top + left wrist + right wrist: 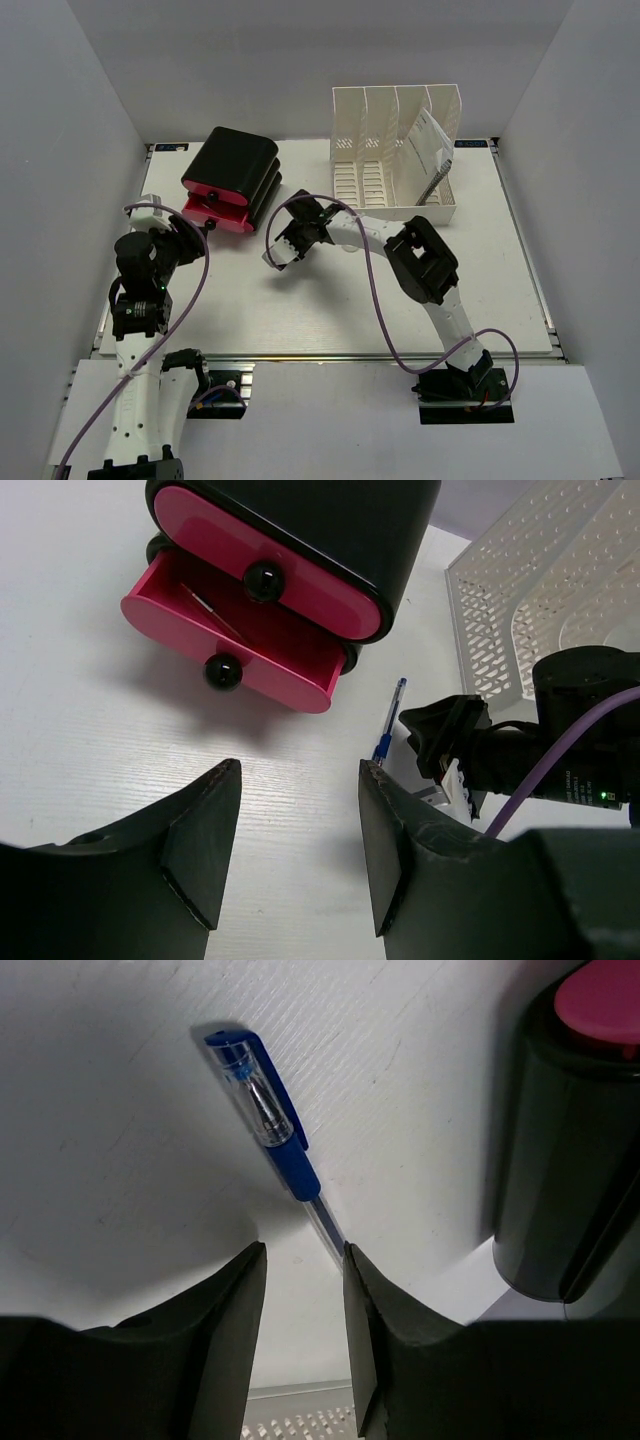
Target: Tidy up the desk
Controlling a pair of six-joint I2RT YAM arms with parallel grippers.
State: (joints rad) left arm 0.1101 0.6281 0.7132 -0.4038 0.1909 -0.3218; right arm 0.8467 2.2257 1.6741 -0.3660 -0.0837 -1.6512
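Observation:
The white desk (330,300) holds a black drawer unit (232,172) with pink drawers. Its lower drawer (225,635) is pulled open with a thin pen inside. A blue pen (268,1112) lies on the desk beside the unit and also shows in the left wrist view (389,723). My right gripper (303,1255) is open just above the desk, and the pen's clear end runs up to its right fingertip (352,1260). From the top it (284,250) hovers right of the unit. My left gripper (297,780) is open and empty, in front of the open drawer (198,232).
A white slotted file rack (395,150) stands at the back right with a tilted white booklet (430,145) in one slot. Grey walls surround the desk. A silver rail (330,355) runs along the near edge. Purple cables loop off both arms.

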